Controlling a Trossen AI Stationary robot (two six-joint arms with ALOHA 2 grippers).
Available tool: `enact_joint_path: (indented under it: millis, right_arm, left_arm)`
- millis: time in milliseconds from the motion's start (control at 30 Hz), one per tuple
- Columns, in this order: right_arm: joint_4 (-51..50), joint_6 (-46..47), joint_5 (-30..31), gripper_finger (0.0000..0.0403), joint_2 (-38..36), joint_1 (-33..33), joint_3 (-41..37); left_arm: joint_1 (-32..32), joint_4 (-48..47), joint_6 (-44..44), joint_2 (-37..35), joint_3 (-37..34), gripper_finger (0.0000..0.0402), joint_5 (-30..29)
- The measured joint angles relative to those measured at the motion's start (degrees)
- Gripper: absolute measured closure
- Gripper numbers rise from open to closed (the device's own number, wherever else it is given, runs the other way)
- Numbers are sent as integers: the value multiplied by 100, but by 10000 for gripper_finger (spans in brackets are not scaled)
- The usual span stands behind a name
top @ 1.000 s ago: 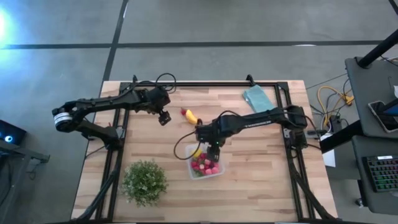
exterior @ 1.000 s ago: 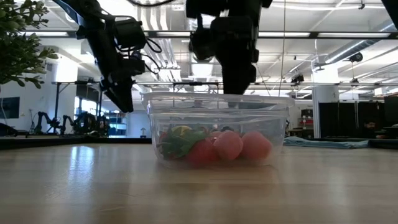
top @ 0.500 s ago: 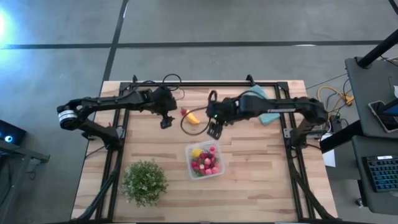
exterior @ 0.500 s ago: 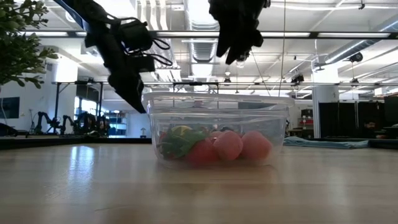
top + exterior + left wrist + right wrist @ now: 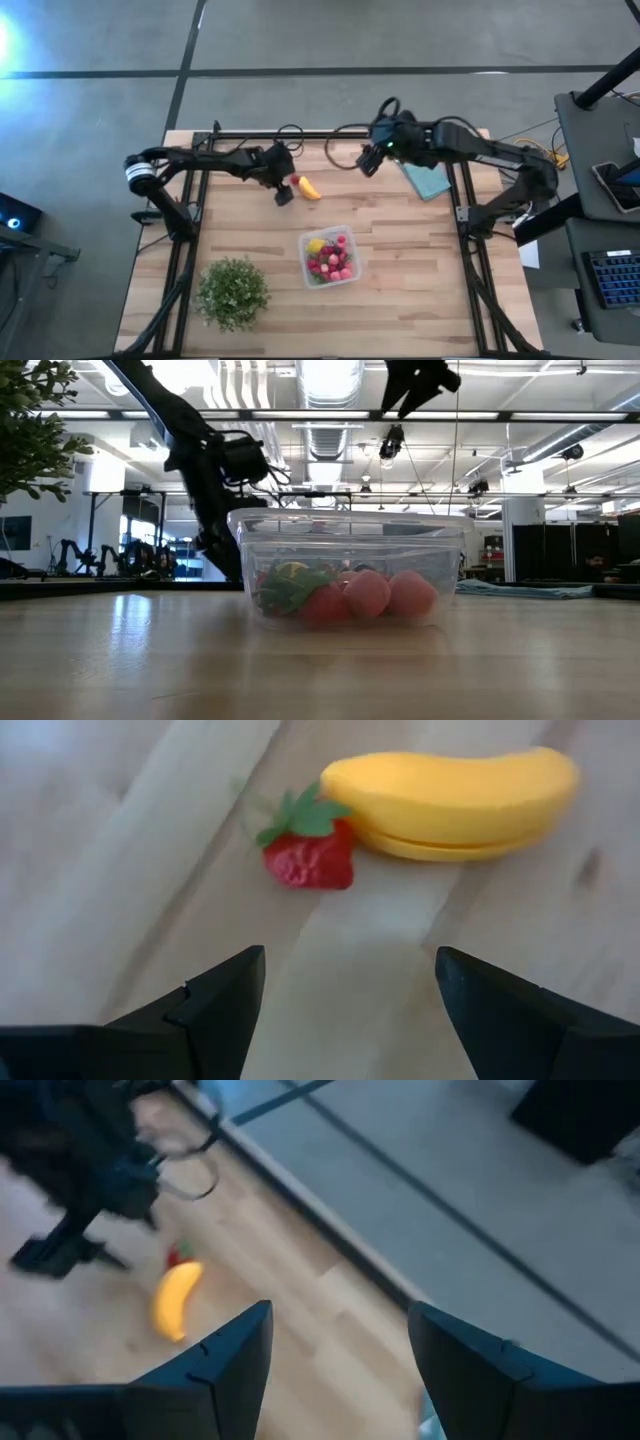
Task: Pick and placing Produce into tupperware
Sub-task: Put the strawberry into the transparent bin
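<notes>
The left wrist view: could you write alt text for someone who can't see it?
A small red toy strawberry with green leaves lies on a pale wooden table, touching a yellow toy banana beside it. The left end effector points toward them, its two dark fingers open and empty.

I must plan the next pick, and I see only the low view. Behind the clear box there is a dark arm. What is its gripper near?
Observer: The left gripper, open, points at a strawberry lying beside the banana on the table.
Operator: Where is the other arm?
Observer: The right gripper is at the table's far edge, near the teal cloth, holding nothing.
Operator: Is the box full?
Observer: No. From above, the tupperware holds a lemon and red berries.
</notes>
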Motion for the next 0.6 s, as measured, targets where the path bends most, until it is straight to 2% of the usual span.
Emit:
enact_joint_path:
  millis: [333, 433, 600]
  right_arm:
    - [7, -807, 130, 177, -352, -678, -51]
    - [13, -1024, 107, 179, -330, -897, -66]
    - [207, -1293, 0, 179, -323, -1174, -66]
  left_arm:
    - [114, 198, -2570, -11, 136, 123, -91]
    - [177, 219, -2861, -2, 253, 123, -333]
    - [250, 434, -2901, 5, 396, 123, -374]
